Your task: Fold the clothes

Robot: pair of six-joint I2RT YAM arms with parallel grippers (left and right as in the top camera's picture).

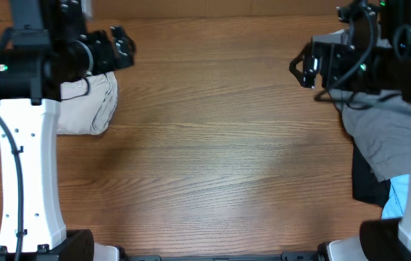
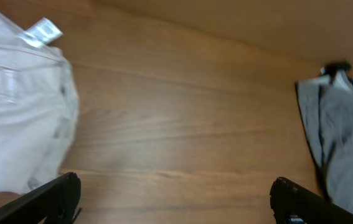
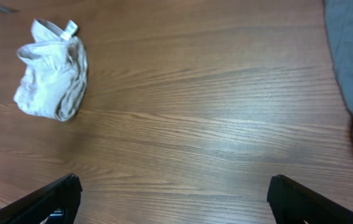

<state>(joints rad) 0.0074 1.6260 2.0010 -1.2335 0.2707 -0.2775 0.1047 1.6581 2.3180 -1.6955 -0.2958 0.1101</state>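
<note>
The clothes, light beige shorts (image 1: 89, 105), lie bunched at the table's left, partly under my left arm. The left wrist view shows them (image 2: 17, 112) at the left with a small white tag (image 2: 42, 31). Far off in the right wrist view they (image 3: 51, 84) sit at the upper left. My left gripper (image 2: 175, 196) hangs open over bare wood just right of the shorts. At the upper right my right gripper (image 3: 173, 199) is open too, holding nothing.
A grey garment (image 1: 386, 138) lies at the table's right edge, with a dark one (image 1: 368, 185) and a light blue one (image 1: 396, 196) beneath it. The grey garment (image 2: 341, 143) also shows at the right of the left wrist view. Wooden table (image 1: 227, 145) between the piles.
</note>
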